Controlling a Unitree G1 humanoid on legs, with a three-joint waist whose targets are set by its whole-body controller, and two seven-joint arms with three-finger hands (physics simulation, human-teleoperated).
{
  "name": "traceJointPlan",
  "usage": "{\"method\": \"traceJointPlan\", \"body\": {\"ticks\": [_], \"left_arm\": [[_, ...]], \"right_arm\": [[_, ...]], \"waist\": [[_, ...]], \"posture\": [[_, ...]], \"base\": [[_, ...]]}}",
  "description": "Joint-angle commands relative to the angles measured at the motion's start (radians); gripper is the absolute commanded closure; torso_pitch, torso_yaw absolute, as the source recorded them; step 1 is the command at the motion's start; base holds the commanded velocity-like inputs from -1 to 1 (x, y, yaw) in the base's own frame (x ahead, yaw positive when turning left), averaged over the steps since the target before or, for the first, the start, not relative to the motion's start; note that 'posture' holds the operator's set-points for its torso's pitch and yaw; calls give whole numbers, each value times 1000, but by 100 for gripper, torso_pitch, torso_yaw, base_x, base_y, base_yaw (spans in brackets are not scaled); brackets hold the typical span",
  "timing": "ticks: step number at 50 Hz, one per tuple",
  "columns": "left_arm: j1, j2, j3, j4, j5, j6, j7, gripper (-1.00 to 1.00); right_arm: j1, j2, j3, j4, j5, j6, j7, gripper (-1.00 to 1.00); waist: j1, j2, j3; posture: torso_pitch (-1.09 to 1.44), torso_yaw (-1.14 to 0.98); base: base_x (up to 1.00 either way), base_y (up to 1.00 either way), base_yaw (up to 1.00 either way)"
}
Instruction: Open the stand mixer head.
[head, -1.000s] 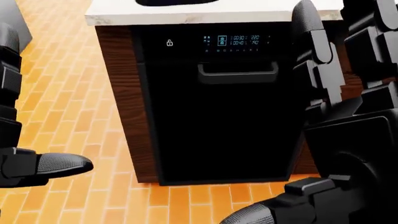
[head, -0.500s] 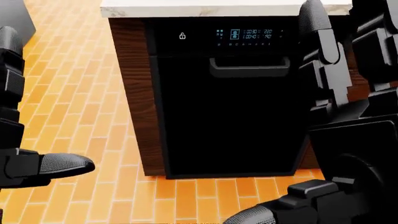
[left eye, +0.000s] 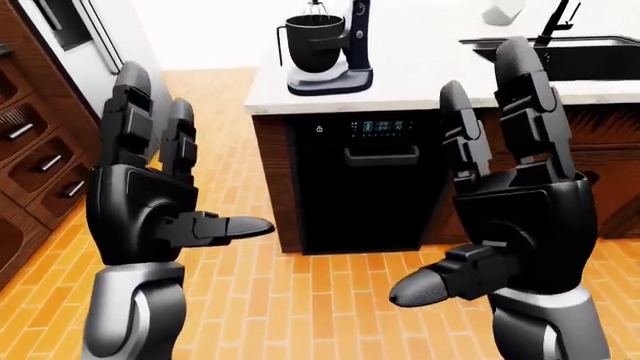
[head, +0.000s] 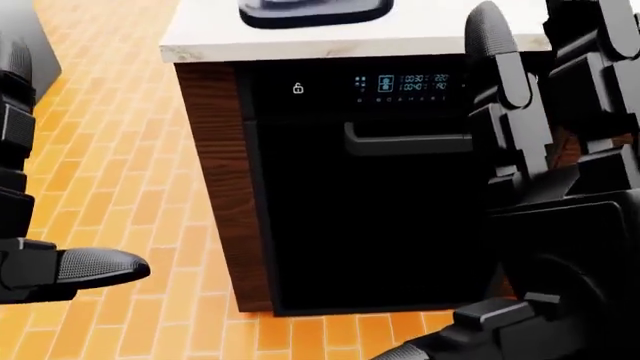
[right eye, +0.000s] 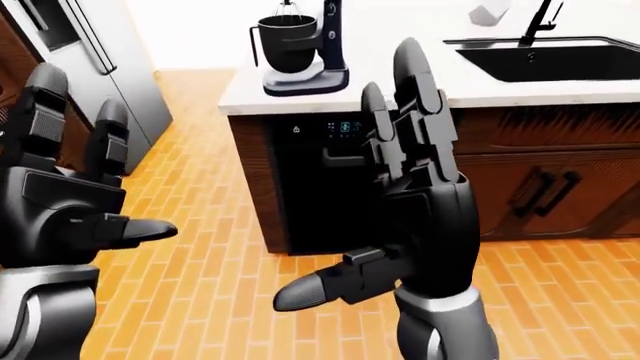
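The dark stand mixer (left eye: 330, 45) with its bowl stands on the white counter (left eye: 430, 71) at the top of the left-eye view, near the counter's left end. Its head is cut off by the frame's top edge. Only its base (head: 315, 11) shows in the head view. My left hand (left eye: 160, 202) is raised at the left, fingers spread, open and empty. My right hand (left eye: 500, 202) is raised at the right, open and empty. Both hands are well short of the mixer.
A black dishwasher (left eye: 365, 184) with a lit panel sits in the island under the mixer. A sink and faucet (right eye: 545, 52) lie to the right on the counter. Wooden drawers (left eye: 30, 161) and a steel fridge (right eye: 110, 52) stand at the left. The floor is orange brick.
The head view has shifted: the island now sits lower and slightly right in the picture, and the mixer base has come into view at the top. Both hands stay open.
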Motion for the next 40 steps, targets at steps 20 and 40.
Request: {"method": "traceJointPlan", "body": {"ticks": [20,40], "left_arm": [[-23,6,3,-9,-5,-31,-5,-100],[-18,2,-2,-4,5,-39,-12,-100]], "right_arm": [[-6,3,-4,-17,4,-24,15,-100],[-14,11,-6,-17,-25,-23,14,-100]], "waist": [[-11,7,-23],[-20,2,-19]], "posture": [[0,0],[0,0]], "base": [[21,0,0],[20,0,0]]}}
